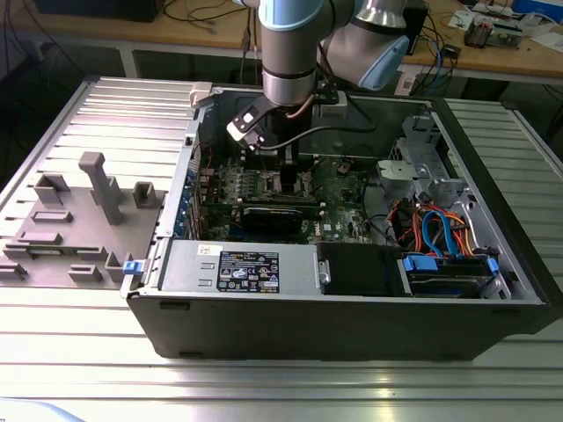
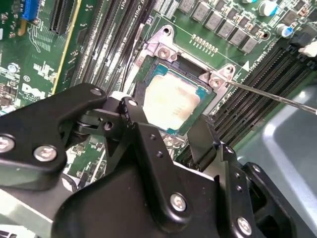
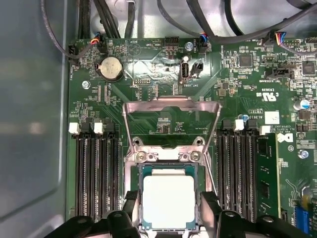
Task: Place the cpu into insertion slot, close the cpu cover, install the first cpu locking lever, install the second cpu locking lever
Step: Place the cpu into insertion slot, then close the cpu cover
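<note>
The cpu (image 3: 168,198) (image 2: 171,99), a flat square chip with a silver-grey top, lies level in the insertion slot (image 3: 163,156) (image 2: 161,49), inside its silvery rim. My gripper (image 3: 169,210) (image 2: 166,119) reaches down over it, and one black finger (image 3: 131,210) sits against each of two opposite chip edges. The cpu cover (image 3: 171,105) is flipped back and stands open behind the socket. A thin locking lever (image 2: 277,96) sticks out beside the socket, unlatched. In the exterior view the gripper (image 1: 286,163) is low inside the open computer case (image 1: 352,299).
Long black memory slots (image 3: 94,173) (image 3: 237,168) flank the socket closely on both sides. A coin battery (image 3: 110,68) and cables lie beyond the cover. A black expansion card (image 1: 281,215) crosses the board. Grey fixtures (image 1: 97,185) stand outside the case at the exterior view's left.
</note>
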`<control>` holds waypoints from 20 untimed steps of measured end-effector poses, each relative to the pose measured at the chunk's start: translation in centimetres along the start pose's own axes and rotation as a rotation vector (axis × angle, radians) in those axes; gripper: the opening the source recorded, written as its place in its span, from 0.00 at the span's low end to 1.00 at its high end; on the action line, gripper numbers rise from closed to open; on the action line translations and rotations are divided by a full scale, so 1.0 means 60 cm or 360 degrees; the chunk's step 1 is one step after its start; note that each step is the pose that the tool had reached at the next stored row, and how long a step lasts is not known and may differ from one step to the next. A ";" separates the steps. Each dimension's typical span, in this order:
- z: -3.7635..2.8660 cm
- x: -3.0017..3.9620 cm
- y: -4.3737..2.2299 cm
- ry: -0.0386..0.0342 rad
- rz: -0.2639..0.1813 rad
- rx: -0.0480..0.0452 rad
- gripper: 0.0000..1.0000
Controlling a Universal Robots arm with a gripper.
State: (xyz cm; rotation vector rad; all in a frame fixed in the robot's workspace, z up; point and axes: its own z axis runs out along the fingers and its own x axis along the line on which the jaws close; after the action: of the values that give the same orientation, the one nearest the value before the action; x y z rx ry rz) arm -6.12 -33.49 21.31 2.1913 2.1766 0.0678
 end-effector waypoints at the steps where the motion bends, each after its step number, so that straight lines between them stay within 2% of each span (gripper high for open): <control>1: -0.002 0.000 0.001 0.0000 0.0000 0.0007 0.53; 2: -0.004 0.000 0.002 0.0000 0.0000 0.0021 0.41; 4: -0.007 0.000 0.005 0.0000 0.0000 0.0047 0.29; 5: -0.007 0.000 0.007 0.0000 -0.0001 0.0055 0.29; 7: -0.007 0.000 0.012 -0.0001 -0.0001 0.0077 0.17; 8: -0.007 0.000 0.013 -0.0001 -0.0001 0.0078 0.11; 20: -0.009 0.000 0.015 -0.0001 0.0000 0.0078 0.11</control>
State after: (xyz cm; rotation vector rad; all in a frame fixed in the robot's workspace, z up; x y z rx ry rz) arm -5.29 -33.50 21.90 2.2161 2.2016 0.0144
